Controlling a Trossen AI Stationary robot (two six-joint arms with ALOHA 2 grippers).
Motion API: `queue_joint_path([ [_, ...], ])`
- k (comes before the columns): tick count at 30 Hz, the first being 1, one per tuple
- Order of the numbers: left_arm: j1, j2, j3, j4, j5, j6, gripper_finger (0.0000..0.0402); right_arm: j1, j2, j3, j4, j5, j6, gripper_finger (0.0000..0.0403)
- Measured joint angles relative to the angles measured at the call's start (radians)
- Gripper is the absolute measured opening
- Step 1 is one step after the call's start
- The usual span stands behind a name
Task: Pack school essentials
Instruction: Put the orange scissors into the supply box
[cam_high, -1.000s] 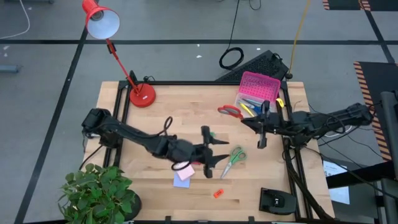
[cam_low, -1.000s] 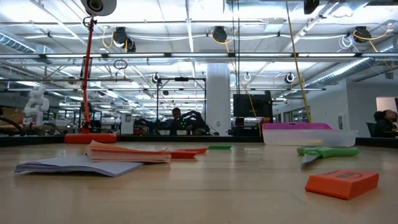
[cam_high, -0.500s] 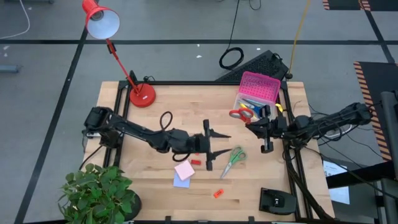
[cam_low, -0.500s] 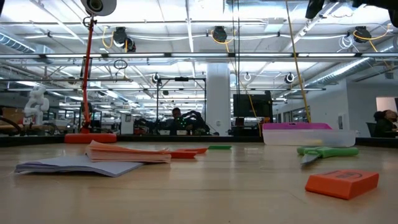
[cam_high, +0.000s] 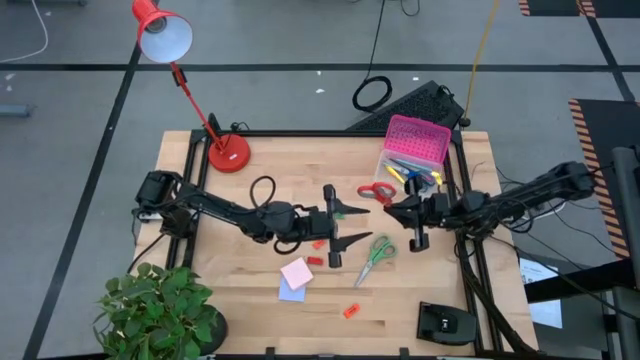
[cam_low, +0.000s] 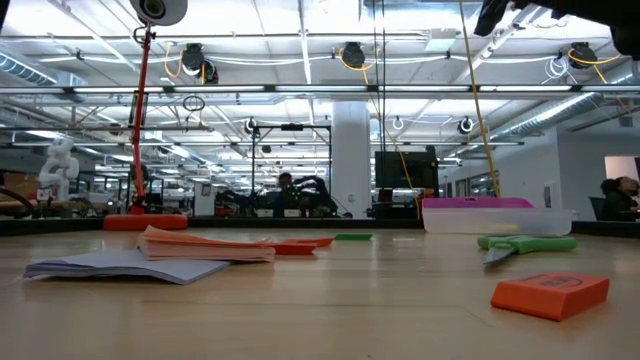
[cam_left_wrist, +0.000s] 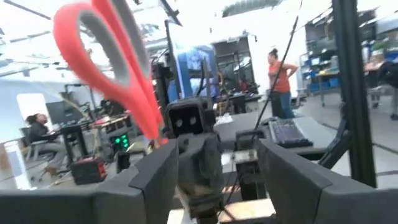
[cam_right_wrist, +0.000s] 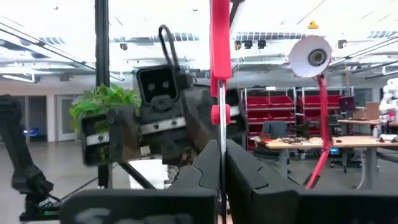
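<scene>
The red scissors (cam_high: 375, 192) are up off the surface (cam_high: 250, 170), carried in mid-air between the two arms. In the right wrist view they are seen pinched by the blades, with the right claw (cam_high: 402, 214) closed down to a thin gap around them. The handles point away towards the other arm.

The left claw (cam_high: 334, 226) is spread wide and turned to face them. Nothing is held in it and nothing is touched. A red handle loop is seen close ahead in its wrist view.

It is judged that either a handover or a drop into the clear box (cam_high: 415, 135) is being set up. That box sits near the right arm, and pens (cam_high: 410, 172) are already lying in it.

The grip on thin blades is best kept firm and the wrist level, so the scissors are not swung or slipped. If they are to be passed, the handles should be taken fully between the open fingers before anything is let go.

The green scissors (cam_high: 375, 255), the sticky-note pads (cam_high: 295, 275) and the orange eraser (cam_high: 350, 310) lie unpacked on the surface.
</scene>
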Motion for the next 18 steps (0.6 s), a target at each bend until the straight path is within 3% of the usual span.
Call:
queue_joint_path([
  [10, 0.028, 0.0, 0.0, -0.035, 0.0, -0.085, 0.0335, 0.0, 0.126, 0.0, 0.16, -0.041, 0.022, 0.0002],
  [14, 0.043, 0.0, 0.0, -0.034, 0.018, -0.114, 0.0344, 0.0, 0.155, 0.0, 0.198, -0.046, 0.046, 0.0002],
  [18, 0.051, 0.0, 0.0, -0.032, 0.046, -0.113, 0.0326, 0.0, 0.188, 0.0, 0.233, -0.065, 0.048, 0.0003],
])
